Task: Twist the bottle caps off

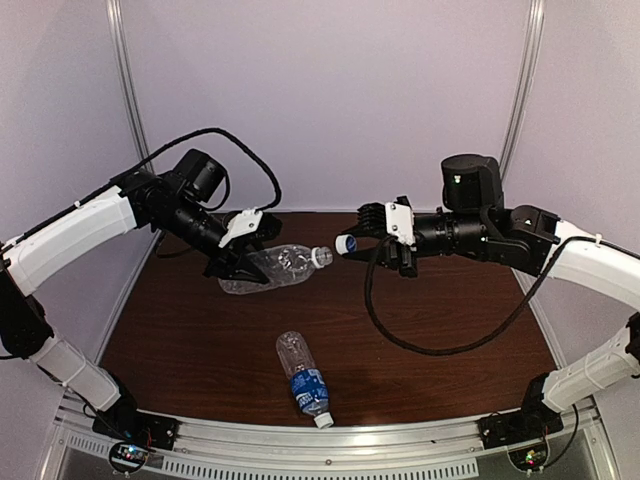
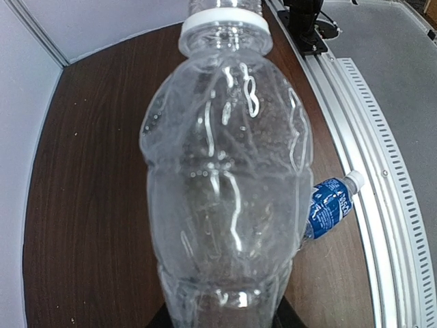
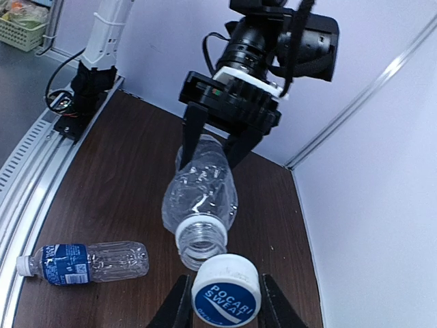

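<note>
My left gripper (image 1: 240, 262) is shut on the base of the unlabelled clear bottle (image 1: 280, 268), holding it level above the table, neck toward the right. It fills the left wrist view (image 2: 225, 178). Its threaded neck (image 3: 200, 240) is open, with only the white collar ring on it. My right gripper (image 1: 352, 243) is shut on its white cap (image 3: 225, 295) with a blue top, just off the neck. The blue-label bottle (image 1: 305, 381) lies on the table near the front, its white cap (image 1: 323, 421) still on. It also shows in the right wrist view (image 3: 89, 262).
The dark wooden table (image 1: 200, 340) has a metal rail (image 1: 330, 447) along its near edge. White walls (image 1: 330, 100) close the back and both sides. A black cable (image 1: 420, 345) loops below my right arm.
</note>
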### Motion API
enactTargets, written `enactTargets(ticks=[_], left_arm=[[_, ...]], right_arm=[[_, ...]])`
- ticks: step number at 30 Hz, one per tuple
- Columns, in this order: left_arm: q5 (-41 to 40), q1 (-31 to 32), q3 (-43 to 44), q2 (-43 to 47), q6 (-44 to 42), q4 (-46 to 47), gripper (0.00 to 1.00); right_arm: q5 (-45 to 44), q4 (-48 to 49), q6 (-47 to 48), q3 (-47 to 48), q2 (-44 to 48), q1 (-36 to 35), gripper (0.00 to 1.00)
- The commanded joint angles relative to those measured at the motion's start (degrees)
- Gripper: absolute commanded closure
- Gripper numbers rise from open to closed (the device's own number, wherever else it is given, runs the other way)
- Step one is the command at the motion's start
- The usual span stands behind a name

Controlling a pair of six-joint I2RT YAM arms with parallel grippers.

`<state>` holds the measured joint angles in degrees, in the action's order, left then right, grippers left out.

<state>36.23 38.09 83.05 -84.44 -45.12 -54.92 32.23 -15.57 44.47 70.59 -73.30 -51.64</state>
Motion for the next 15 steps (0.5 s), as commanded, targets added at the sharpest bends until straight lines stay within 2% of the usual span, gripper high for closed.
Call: enactTargets(ticks=[1, 7, 11, 15], left_arm=[[-3.94, -0.03, 0.33, 0.24, 1.23, 1.60, 0.68], [-9.11, -0.03, -1.15, 0.22, 3.96, 4.29, 0.68], [-12.95, -0.15, -1.31, -0.84, 6.42, 5.51, 0.68], [-16.96, -2.25, -1.65, -2.71, 8.72, 6.41, 0.68]], right_arm=[[-13.11, 2.66, -16.71, 1.36, -2.30, 1.98, 1.00], [-31.51, -10.83, -39.45, 11.15, -11.32, 10.06, 1.00], [-34.18, -20.66, -51.51, 14.37, -17.72, 17.91, 1.00], [-34.69, -25.12, -55.05, 12.71, -23.30, 23.45, 1.00]])
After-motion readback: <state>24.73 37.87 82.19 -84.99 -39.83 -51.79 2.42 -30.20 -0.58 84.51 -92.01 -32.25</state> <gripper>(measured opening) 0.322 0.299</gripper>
